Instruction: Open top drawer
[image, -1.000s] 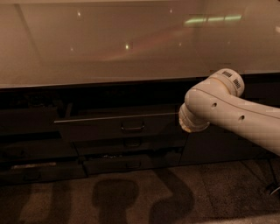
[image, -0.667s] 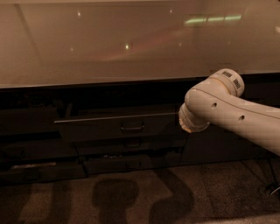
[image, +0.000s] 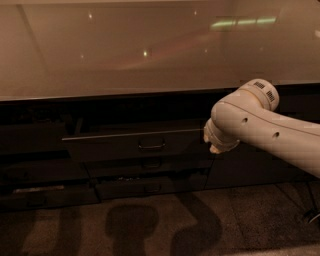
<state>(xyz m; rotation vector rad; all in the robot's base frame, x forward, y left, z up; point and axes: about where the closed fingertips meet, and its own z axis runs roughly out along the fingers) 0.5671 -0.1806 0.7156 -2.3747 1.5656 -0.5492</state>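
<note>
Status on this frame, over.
Gripper visible at end of arm, near right end of top drawer. Drawer partly out. Handle unobstructed.

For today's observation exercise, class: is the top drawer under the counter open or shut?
Partly open: the top drawer front stands forward of the fronts below, its lit top edge showing. The pincer is at its right end.

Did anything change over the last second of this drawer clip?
Only the pincer's fingers moved a little. The top drawer sits partly pulled out as before, and the white arm stays by its right end. The pincer is in view at the end of the arm.
</note>
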